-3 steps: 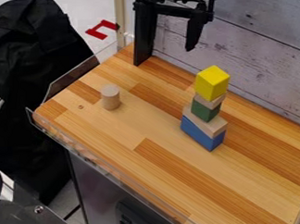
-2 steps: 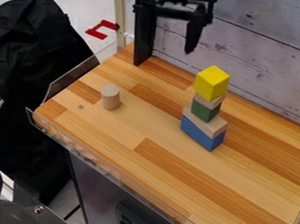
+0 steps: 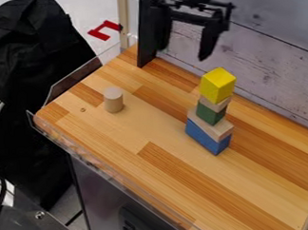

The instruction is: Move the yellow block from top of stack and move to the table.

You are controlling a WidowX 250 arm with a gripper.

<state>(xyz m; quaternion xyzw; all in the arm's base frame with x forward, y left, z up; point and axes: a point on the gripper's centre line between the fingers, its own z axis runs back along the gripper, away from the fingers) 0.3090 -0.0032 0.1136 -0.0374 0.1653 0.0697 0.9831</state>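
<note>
The gripper (image 3: 183, 53) hangs over the rear edge of the wooden table (image 3: 119, 142), above and to the upper left of the yellow block (image 3: 217, 86); its two fingers stand apart, released, with nothing between them. The yellow block is seated at the top of the stack, apart from the gripper; directly beneath it is a thin plain wood block (image 3: 214, 104), then a green block (image 3: 210, 113), then a plain wood piece (image 3: 211, 126), then a blue block (image 3: 207, 138) at the base, resting on the table. A plain wood cylinder (image 3: 113, 100) stands upright on the table, left of the stack and well apart from it; a black upright panel (image 3: 146, 36) stands at the rear corner.
</note>
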